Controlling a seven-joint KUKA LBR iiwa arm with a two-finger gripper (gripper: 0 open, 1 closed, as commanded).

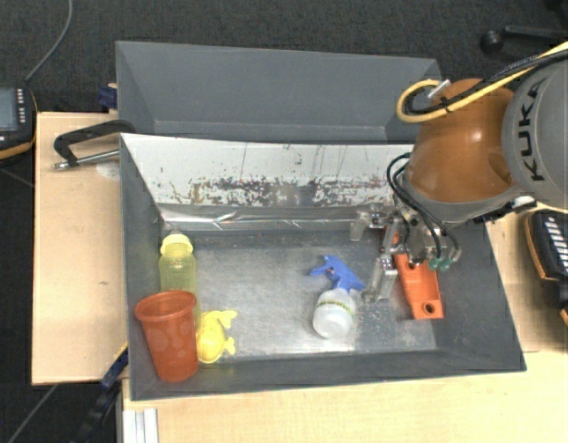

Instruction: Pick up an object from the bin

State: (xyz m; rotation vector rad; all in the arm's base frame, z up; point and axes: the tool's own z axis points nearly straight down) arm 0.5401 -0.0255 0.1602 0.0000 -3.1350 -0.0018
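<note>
Hanging my gripper (387, 268) low at right of centre in the grey bin (265, 169), just beside a fallen spray bottle (333, 314).
Items, large to small: bin, floor mostly bare, the loose goods parted into two groups. Gripper, apart or together I cannot tell, nothing seen held. Orange cup (170, 332), lower left corner, upright against the left wall, nothing visible inside. Yellow capped bottle (176, 264), just above the cup, contents not readable. White spray bottle with blue trigger (333, 273), on its side, trigger end pointing up the frame and nearest my gripper; I judge it the likeliest pick, since it lies clear of the walls. Orange block (420, 293), just right of my gripper near the right wall. Yellow duck toy (215, 334), touching the cup's right side.
</note>
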